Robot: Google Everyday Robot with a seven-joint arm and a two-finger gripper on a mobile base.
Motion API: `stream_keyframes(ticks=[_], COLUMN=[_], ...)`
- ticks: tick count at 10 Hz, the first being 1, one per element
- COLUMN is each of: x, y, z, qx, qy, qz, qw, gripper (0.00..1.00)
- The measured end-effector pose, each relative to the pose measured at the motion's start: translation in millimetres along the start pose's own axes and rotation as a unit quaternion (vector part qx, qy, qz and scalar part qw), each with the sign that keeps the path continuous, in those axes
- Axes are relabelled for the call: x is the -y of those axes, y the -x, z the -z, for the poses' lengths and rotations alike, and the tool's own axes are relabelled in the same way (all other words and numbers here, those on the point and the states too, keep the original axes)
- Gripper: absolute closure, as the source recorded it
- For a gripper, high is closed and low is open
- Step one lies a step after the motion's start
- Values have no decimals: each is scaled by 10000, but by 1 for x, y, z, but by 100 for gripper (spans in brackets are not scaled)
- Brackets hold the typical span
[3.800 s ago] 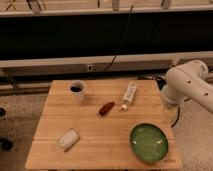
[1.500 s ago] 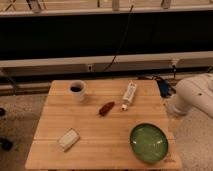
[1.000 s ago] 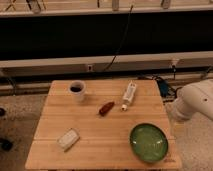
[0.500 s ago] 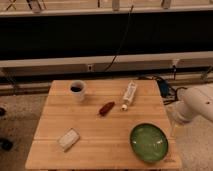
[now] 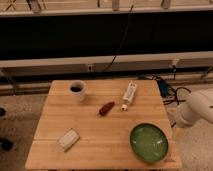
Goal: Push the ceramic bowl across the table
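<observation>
I note the ceramic bowl (image 5: 149, 142) glossy green, dark-rimmed; cup (image 5: 77, 90) holds dark contents; gripper open beyond table (image 5: 100, 135) right edge, grasp empty.

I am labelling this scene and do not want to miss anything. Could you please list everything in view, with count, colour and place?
table: one, light wood, centre of view
ceramic bowl: one, green, near right corner of the table
cup: one, white with dark inside, far left of the table
tube: one, white, lying at the far right of the table
small oblong item: one, reddish brown, middle of the table
block: one, pale, near left of the table
cables: several, dark and blue, on the floor right of the table
robot arm: one, white, beyond the table's right edge
gripper: one, open, beyond the table's right edge
</observation>
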Motion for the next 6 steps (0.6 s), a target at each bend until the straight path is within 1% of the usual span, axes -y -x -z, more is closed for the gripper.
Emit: stream_keyframes(ticks=[3, 6], x=[-9, -13], y=[-4, -4], z=[-4, -8], qx=[77, 148], qy=[19, 29], qz=[-21, -40], qw=[10000, 9999], gripper=[20, 20])
